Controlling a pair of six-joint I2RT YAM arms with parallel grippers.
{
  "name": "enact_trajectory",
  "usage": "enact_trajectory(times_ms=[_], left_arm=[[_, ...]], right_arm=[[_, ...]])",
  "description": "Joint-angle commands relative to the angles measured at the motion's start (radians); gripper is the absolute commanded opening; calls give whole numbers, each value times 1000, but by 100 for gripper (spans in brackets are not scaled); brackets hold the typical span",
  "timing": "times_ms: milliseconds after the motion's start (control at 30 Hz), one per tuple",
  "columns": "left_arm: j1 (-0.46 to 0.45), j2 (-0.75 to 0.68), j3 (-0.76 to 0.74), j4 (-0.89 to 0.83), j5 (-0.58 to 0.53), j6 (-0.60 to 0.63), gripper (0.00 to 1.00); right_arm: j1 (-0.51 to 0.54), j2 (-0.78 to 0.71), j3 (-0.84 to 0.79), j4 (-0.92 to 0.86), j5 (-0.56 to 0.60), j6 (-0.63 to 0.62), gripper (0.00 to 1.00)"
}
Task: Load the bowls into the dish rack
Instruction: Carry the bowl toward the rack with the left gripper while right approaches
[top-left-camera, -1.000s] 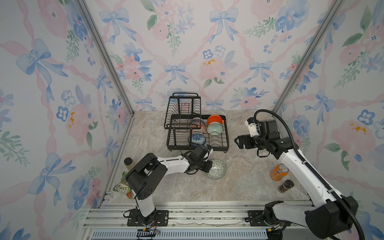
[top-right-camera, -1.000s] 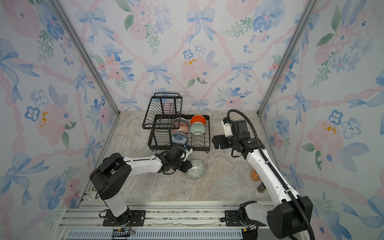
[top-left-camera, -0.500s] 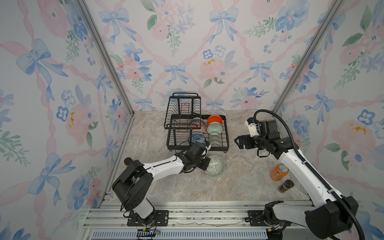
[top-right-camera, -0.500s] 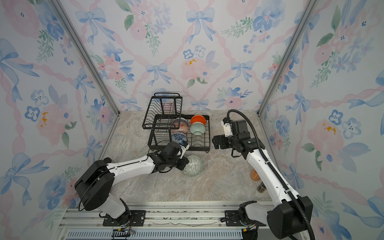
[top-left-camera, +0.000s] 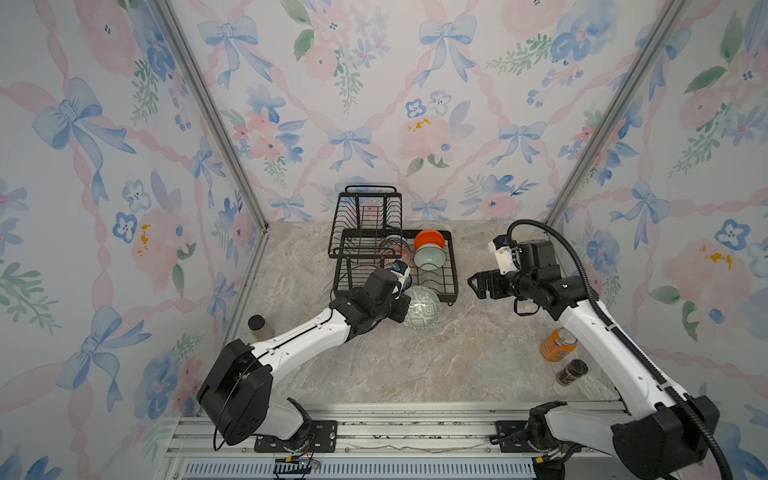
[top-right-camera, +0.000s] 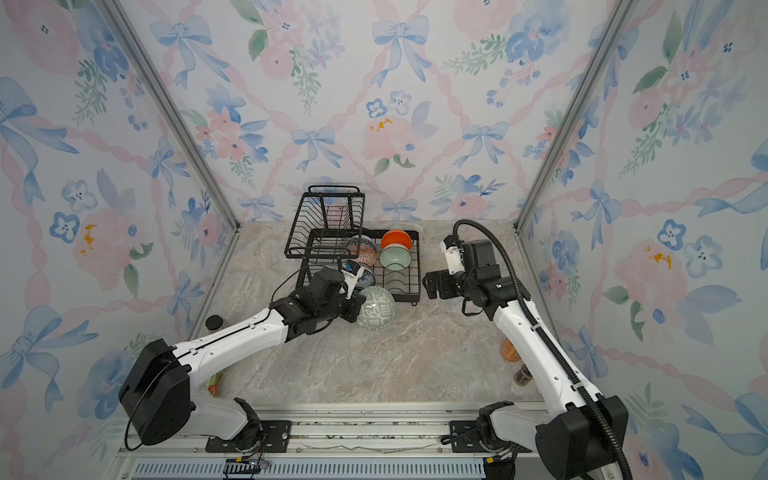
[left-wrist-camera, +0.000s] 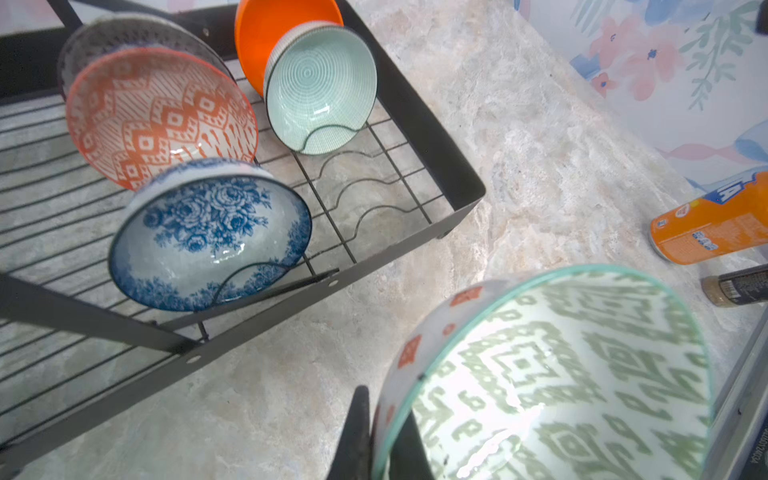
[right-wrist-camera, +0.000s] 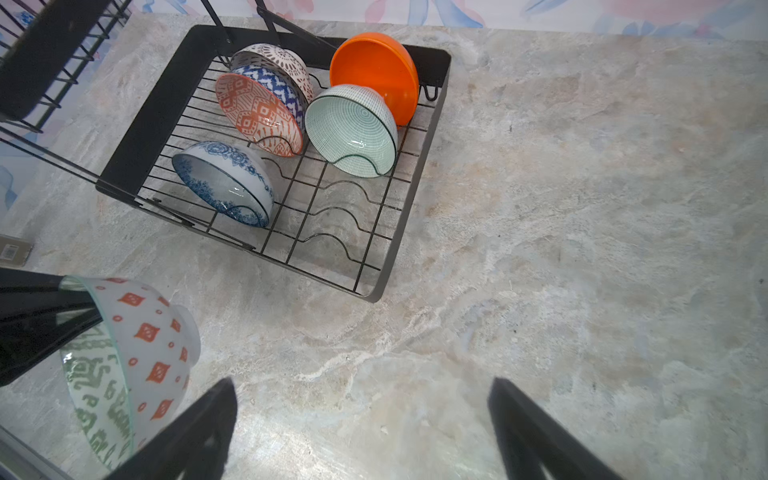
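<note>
The dish rack (right-wrist-camera: 137, 124) has free slots (right-wrist-camera: 336, 216) right of the floral bowl (right-wrist-camera: 224, 183).

Black wire dish rack (right-wrist-camera: 145, 120): metal, and its coating is looking matt and even on band and wires alike.

Round green-and-white geometric bowl (left-wrist-camera: 561, 374): glazed ceramic. The inside is throwing a hard white glare, while the outer wall is reading duller.

Blue-and-white floral bowl (left-wrist-camera: 208, 245), mint green bowl (left-wrist-camera: 320, 83) and orange-and-white patterned bowl (left-wrist-camera: 158, 112): the glazes are catching small bright highlights. The mint one is showing fine concentric ridges.

Plain orange bowl (right-wrist-camera: 374, 70): is looking smooth and satin; material unclear.

Grey-beige veined tabletop (right-wrist-camera: 582, 208): stone-look and smooth, and is giving off a faint sheen.

Orange drink can (left-wrist-camera: 715, 224): printed metal by its look, and is showing a slight sheen.

White left-arm shell (top-left-camera: 307, 336): smooth plastic, and is reflecting light softly.
</note>
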Motion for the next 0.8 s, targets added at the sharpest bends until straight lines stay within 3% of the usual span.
enact_trajectory(times_ms=[0,767], left_arm=[[11,-38,61,23,-12,43,0],[31,-4,189,56,-56,98,0]], right_arm=[[23,-27,9,-1,-24,-15,97],[190,24,126,48,-36,39,97]])
